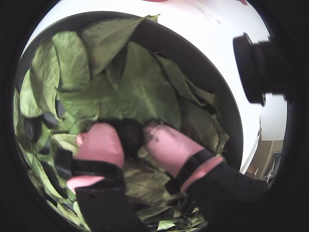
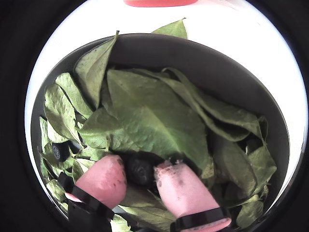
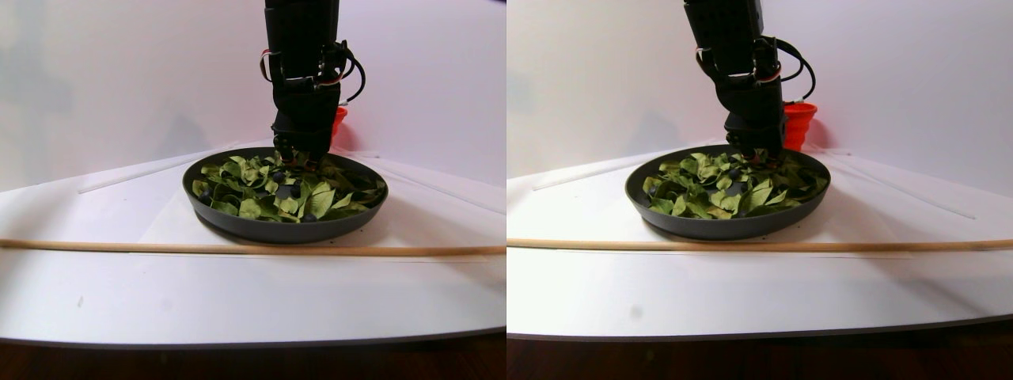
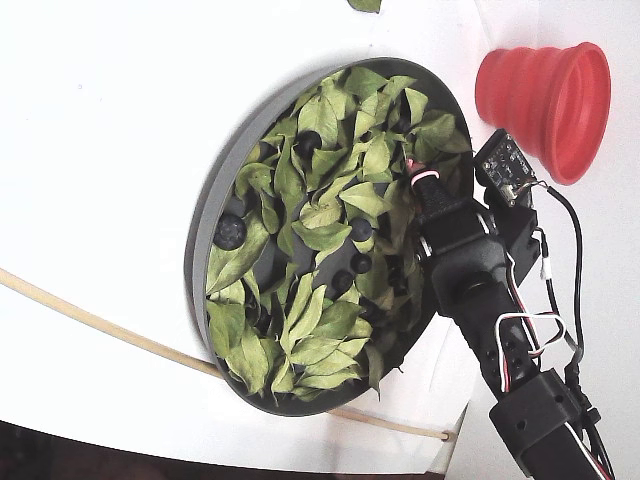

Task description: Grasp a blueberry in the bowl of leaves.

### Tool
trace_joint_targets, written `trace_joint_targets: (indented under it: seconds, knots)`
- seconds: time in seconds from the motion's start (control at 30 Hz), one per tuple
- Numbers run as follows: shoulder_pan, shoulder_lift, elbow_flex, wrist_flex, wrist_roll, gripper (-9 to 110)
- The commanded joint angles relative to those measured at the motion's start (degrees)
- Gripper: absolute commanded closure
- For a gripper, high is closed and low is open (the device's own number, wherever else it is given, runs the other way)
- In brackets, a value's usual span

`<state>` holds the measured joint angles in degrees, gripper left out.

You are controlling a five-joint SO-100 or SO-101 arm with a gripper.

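- The jaws (image 2: 141, 170) are down among the leaves (image 2: 145, 118) in the dark grey bowl (image 2: 203, 55), their pink fingertips (image 2: 104, 176) pressed to either side of a dark blueberry (image 2: 140, 169) — closed on it, as both wrist views show.
- That berry sits low in the bowl, half tucked under a broad leaf.
- Another blueberry (image 2: 60, 151) lies loose near the bowl's left rim in a wrist view.
- In the fixed view the arm (image 4: 470, 275) reaches in over the bowl's rim on the side towards the red cup (image 4: 545, 95).
- A thin wooden stick (image 3: 237, 248) lies across the white table (image 3: 119, 293) in front of the bowl.
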<state>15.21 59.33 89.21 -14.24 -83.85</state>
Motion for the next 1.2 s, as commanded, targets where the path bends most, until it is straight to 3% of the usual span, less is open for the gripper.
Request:
trace_joint_targets:
  seconds: [0.0, 1.17]
  knots:
    - [0.4, 0.4, -1.2, 0.2, -0.4, 91]
    - [1.2, 10.7, -0.9, 1.4, -2.2, 92]
